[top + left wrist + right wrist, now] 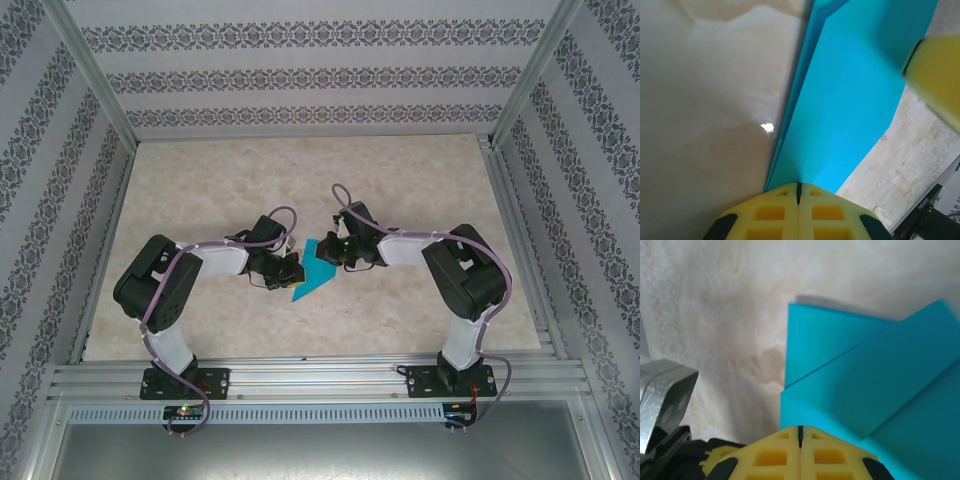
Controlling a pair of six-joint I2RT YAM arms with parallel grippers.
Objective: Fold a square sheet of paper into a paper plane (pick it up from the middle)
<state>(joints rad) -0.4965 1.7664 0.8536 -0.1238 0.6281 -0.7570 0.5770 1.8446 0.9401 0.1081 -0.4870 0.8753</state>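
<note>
Over the middle of the table (420, 190), the left gripper (291, 268) pinched the half-folded paper plane (314, 272) and the empty right gripper moved over it, jaws fully closed.

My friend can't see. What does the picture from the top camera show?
Two robot arms reach toward each other over a beige table, the left gripper pinching a partly folded turquoise paper between them and the right gripper empty over it. Patterned walls surround it.

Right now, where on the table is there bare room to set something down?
Bare: the far half of the table up to the back wall, and the near strip between the arm bases. Crowded: the centre, where left gripper pinches the folded paper and right gripper is over it.
</note>
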